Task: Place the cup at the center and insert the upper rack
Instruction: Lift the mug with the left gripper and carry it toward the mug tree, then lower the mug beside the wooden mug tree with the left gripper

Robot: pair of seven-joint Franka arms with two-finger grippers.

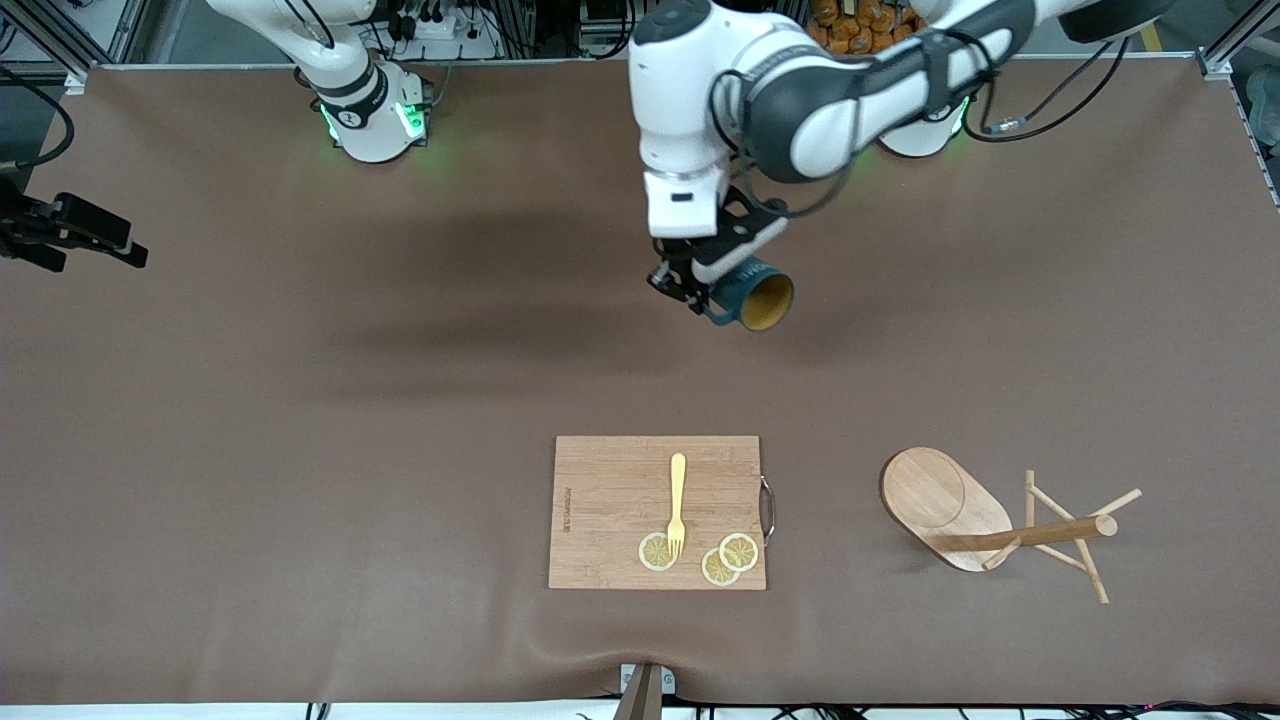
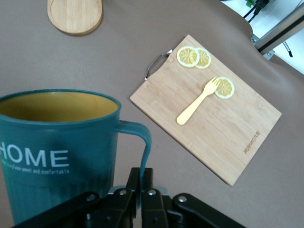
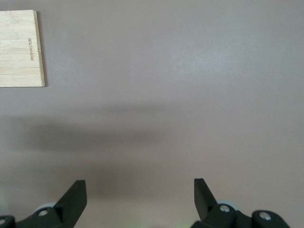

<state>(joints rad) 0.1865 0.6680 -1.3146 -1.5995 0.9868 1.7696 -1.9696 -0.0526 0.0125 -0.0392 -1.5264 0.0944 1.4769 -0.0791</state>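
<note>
"HOME" on held cup (image 2: pixel 57 152)

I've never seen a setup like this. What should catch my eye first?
The left gripper holds a teal cup by its handle, up over the bare table. Nearer the camera, a wooden mug tree stands upright beside a cutting board with a fork and lemon slices.

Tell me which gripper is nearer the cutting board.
Left. The left gripper, shut on the cup by its handle, is over the table near the cutting board. The right gripper waits open at the table's edge.
</note>
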